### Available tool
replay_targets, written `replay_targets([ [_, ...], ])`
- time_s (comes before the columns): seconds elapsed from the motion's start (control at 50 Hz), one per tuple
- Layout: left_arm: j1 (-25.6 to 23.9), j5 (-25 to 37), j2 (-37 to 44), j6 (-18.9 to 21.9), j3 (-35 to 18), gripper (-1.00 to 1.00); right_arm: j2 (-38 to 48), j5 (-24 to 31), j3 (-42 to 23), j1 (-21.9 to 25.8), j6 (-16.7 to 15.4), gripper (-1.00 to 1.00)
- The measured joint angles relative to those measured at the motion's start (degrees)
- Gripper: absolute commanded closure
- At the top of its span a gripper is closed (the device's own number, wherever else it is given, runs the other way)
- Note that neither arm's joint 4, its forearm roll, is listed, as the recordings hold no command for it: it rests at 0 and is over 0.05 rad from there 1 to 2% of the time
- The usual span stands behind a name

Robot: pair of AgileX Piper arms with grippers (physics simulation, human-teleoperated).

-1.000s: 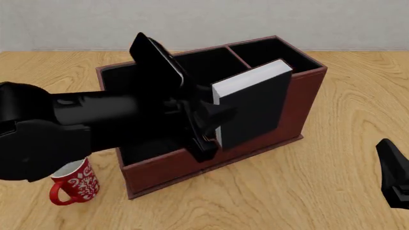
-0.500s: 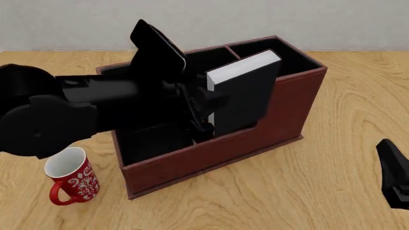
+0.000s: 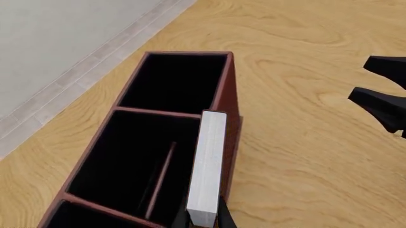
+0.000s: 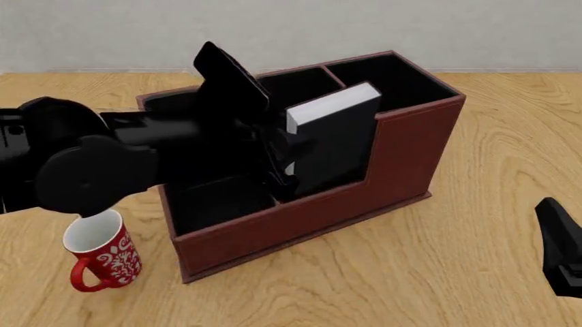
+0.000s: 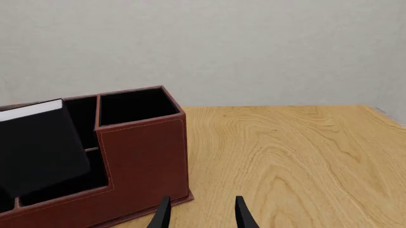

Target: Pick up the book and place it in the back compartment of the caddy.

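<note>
While the book hangs tilted, part-sunk into the caddy, the placing step is under way.

The left end effector is clenched on the book's lower end; its white page edges lie along the low front wall in the left wrist view. Which cell it enters I cannot tell. Next, I judge, lower it into the back compartment, then let go. Every visible cell looks bare. The right end effector idles spread on the surface; a red mug stands beside the caddy.
</note>
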Motion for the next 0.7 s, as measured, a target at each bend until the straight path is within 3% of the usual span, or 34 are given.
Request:
replay_targets([
  [0.7, 3.64, -1.79, 6.17, 1.95, -1.33, 1.0, 0.06, -0.03, -0.04, 0.01, 0.0, -1.0],
])
